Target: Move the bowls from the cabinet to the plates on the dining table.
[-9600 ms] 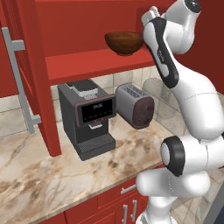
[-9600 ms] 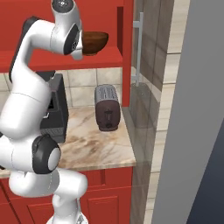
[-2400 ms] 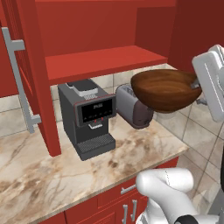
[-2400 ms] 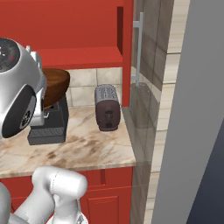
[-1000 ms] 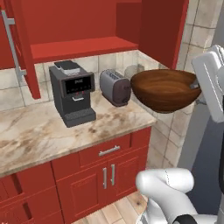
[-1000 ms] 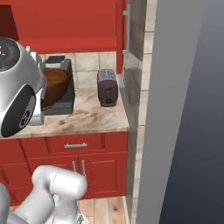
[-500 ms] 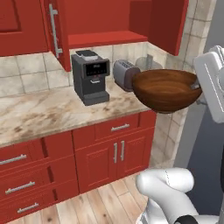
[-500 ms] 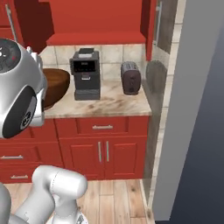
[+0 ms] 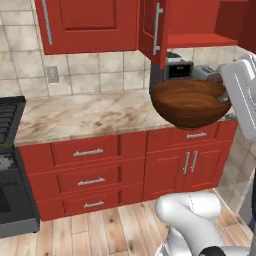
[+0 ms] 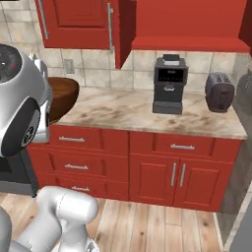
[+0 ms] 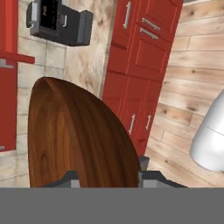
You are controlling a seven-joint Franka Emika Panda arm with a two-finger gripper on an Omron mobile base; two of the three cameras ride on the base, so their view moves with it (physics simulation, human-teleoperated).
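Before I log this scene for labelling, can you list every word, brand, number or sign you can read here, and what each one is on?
Nothing is readable.
Coffee machine: its dark front panel shows faint marks, too small and blurred to read.
Toaster: no lettering visible.
Brown bowl, red cabinet doors, drawer fronts and wall outlet: no text or signs.

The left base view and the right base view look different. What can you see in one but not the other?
Left base view: a black stove at the left edge, and the brown bowl's whole inside.

Right base view: the coffee machine and toaster standing fully in sight on the counter.

Both: the brown bowl carried in the air, the marble counter, the red drawers and the open cabinet shelf.
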